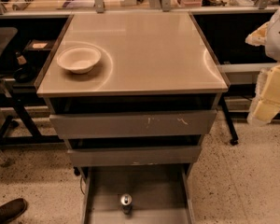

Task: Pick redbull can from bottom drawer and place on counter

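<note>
The redbull can point(126, 201) is seen upright in the open bottom drawer point(154, 190), bottom centre. The gripper point(269, 90) is held at right edge, its state not discernible. The slim can could be toppled by an off-centre descent.

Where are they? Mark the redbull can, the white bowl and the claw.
redbull can point(126, 201): camera view, silver top.
white bowl point(79, 59): camera view, inner hollow.
claw point(269, 96): camera view, right edge, pale yellow body.
</note>
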Motion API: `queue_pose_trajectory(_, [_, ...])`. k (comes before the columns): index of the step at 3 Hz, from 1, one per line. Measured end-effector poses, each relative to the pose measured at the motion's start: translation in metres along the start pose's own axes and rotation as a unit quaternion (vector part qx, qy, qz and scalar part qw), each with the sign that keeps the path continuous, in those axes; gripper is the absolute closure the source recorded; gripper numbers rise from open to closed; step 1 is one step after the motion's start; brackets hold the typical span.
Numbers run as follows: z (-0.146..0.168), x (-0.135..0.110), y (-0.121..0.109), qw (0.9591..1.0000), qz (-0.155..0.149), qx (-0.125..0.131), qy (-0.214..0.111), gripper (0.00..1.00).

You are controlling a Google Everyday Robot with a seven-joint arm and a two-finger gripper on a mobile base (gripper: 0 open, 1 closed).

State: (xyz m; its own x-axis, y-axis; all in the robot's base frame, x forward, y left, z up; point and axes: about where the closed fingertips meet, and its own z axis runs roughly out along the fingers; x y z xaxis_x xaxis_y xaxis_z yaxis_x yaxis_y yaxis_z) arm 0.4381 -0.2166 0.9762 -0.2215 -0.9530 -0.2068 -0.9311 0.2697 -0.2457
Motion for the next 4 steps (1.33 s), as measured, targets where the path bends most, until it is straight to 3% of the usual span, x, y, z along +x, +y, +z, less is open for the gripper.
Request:
queue_pose_trajectory(1, [0.000, 0.000, 0.000, 1.0000, 0.001, 0.001, -0.002, 0.00])
queue_pose_trajectory(2, [0.026, -0.002, 0.016, 0.9999, 0.004, -0.009, -0.010, 0.00])
queue_pose_trajectory(4, [0.153, -0.026, 0.086, 0.9952, 0.011, -0.055, -0.080, 0.00])
